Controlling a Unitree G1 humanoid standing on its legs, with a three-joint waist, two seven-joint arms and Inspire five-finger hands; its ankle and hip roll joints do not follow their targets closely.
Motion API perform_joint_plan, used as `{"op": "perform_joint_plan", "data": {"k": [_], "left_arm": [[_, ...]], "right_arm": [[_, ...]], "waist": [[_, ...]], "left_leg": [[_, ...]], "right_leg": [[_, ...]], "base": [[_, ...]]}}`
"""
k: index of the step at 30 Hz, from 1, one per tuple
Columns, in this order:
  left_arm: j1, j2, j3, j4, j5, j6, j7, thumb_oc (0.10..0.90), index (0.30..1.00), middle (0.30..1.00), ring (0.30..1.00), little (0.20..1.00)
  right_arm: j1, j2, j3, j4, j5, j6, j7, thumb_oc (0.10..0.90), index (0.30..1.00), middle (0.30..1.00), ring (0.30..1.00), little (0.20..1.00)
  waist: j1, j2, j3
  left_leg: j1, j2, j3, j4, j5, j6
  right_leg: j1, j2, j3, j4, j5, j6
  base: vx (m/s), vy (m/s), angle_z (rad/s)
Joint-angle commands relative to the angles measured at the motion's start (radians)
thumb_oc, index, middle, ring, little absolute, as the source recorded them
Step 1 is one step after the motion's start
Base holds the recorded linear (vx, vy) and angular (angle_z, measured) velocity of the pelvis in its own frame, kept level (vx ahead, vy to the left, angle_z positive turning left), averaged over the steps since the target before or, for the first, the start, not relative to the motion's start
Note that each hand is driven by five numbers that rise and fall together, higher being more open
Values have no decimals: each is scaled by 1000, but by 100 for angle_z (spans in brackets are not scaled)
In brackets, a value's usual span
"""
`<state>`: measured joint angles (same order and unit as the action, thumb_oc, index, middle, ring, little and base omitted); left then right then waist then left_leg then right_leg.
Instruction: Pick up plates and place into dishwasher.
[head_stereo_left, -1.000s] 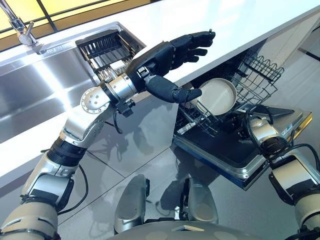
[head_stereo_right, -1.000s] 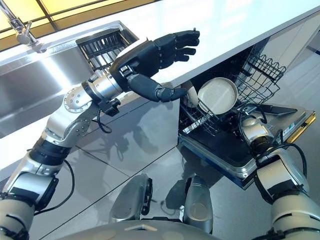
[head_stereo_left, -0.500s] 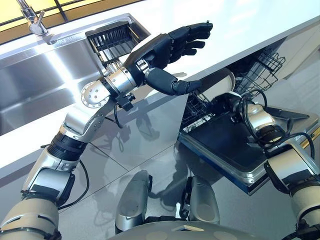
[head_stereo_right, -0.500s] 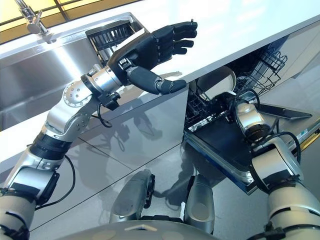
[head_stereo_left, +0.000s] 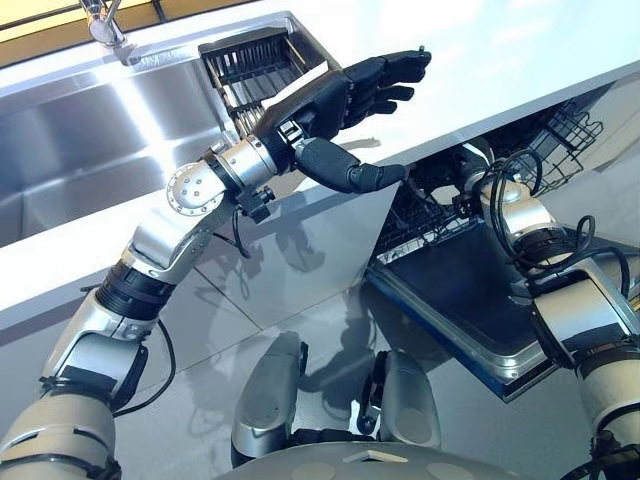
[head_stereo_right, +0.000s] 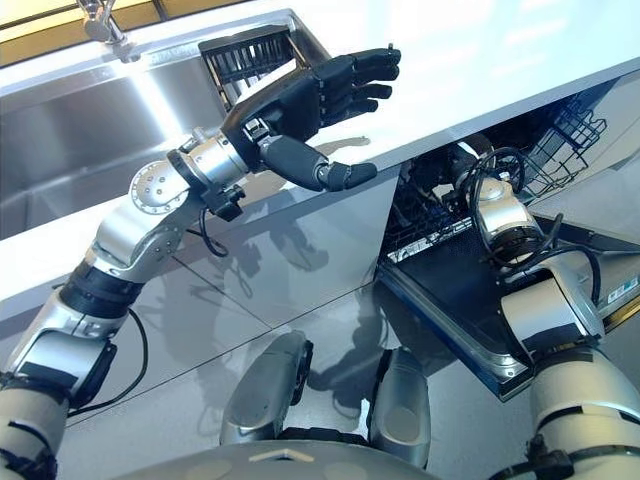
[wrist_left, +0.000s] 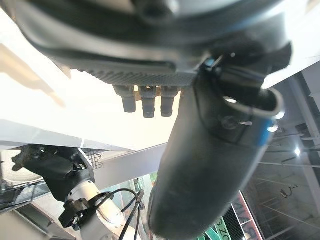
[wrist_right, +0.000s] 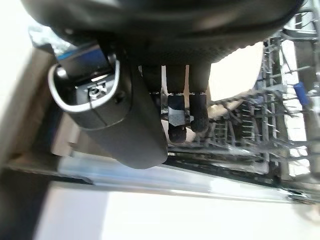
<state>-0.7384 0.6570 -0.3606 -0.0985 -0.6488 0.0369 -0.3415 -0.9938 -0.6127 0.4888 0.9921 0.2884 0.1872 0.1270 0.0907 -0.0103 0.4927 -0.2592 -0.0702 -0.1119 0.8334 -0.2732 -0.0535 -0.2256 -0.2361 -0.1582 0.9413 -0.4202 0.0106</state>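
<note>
The left hand (head_stereo_left: 340, 100) is held open above the white counter (head_stereo_left: 500, 60), fingers stretched and thumb spread toward the counter's front edge, with nothing gripped and nothing touched. The left arm is raised from the lower left and bent at the elbow, so that the hand hangs over the counter just beside the dish rack (head_stereo_left: 260, 75) set in the steel sink (head_stereo_left: 90, 150). A tap (head_stereo_left: 100, 20) is seen at the far side of the sink. The right arm is stretched under the counter into the open dishwasher (head_stereo_right: 450, 290), above its lowered door. From the eye views the right hand is hidden behind the wrist and the counter edge. In the right wrist view the right hand (wrist_right: 150, 90) is shown close up, its fingers (wrist_right: 187, 112) pointing down into the wire dishwasher rack (wrist_right: 270, 100), with a pale plate (wrist_right: 235, 75) standing in the rack just past them; whether the fingers are closed on the plate or merely beside it cannot be told. In the left wrist view the left hand's thumb and short fingertips (wrist_left: 150, 102) are seen against the bright counter, and the right wrist is seen below the counter.
</note>
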Motion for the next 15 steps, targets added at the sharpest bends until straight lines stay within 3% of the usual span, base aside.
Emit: {"op": "perform_joint_plan", "data": {"k": [1,7,11,15], "left_arm": [[-70,-20,41,-35,-75,-150,5,800,900,900,900,900],[-57,-1,41,-41,-93,-180,5,800,900,900,900,900],[-25,18,62,-58,-100,-199,-4,800,900,900,900,900],[23,37,103,-92,-103,-220,3,800,900,900,900,900]], "right_arm": [[-126,-78,36,28,-89,-51,25,100,300,300,300,200],[-60,-132,47,-22,-67,-96,36,100,300,300,300,200],[36,-176,-2,-145,-64,-136,-40,100,300,300,300,200],[216,-208,-110,-341,-155,-150,-151,100,300,300,300,200]], "waist": [[18,6,-91],[-6,-8,-103],[-29,-16,-109],[-68,-26,-117]], "left_leg": [[0,41,36,83,-52,63],[6,59,45,90,-73,70],[16,68,54,81,-81,74],[35,79,70,60,-92,79]], "right_leg": [[34,46,31,-26,105,-40],[29,58,45,-26,98,-42],[28,67,53,-33,97,-40],[35,80,57,-48,94,-38]], "base": [[-52,16,-6],[-37,19,-10],[-23,29,-13],[-27,47,-18]]}}
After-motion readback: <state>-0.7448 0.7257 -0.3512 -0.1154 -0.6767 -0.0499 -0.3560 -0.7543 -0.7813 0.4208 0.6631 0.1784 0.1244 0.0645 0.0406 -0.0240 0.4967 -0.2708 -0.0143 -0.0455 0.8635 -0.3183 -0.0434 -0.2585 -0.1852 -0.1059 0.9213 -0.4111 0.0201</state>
